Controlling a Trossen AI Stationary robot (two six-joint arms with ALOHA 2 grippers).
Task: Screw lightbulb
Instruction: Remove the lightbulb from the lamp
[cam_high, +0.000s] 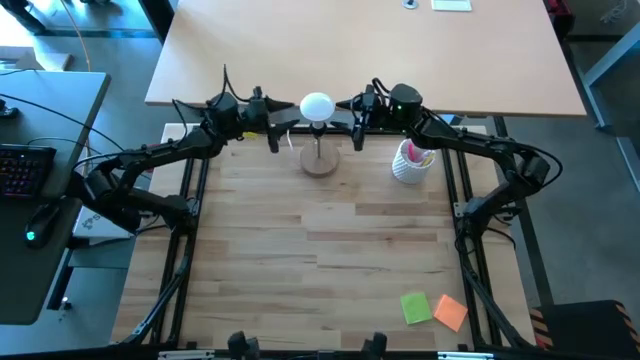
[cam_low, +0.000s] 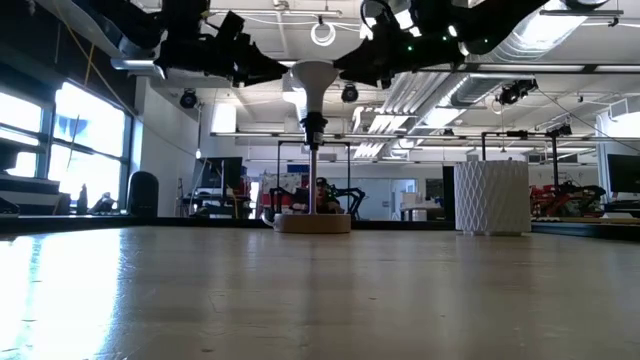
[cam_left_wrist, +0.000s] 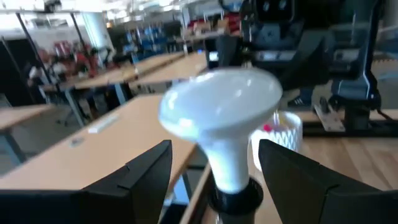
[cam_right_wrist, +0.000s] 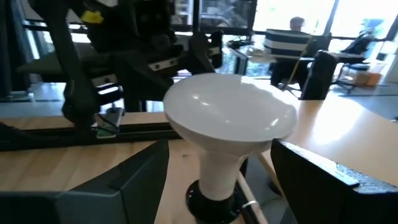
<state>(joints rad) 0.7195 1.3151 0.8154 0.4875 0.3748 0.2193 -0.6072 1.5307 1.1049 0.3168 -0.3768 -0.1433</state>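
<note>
Lightbulb (cam_high: 317, 105): upright in lamp socket, at worktop (cam_high: 330, 270) rear
Left pincer (cam_high: 286, 119): wide, flanking bulb
Right pincer (cam_high: 349, 106): wide, flanking bulb opposite

Seen from above, the lightbulb (cam_high: 317, 105) leaves the socket beneath it in sight, but how far its screw end sits in cannot be told. At table height its globe merges with the bright ceiling lights. In both wrist views the socket below the lightbulb is cut off by the edge. Behind the lightbulb, the left wrist view blurs the white cup (cam_left_wrist: 281, 127), its pink contents unreadable
</note>
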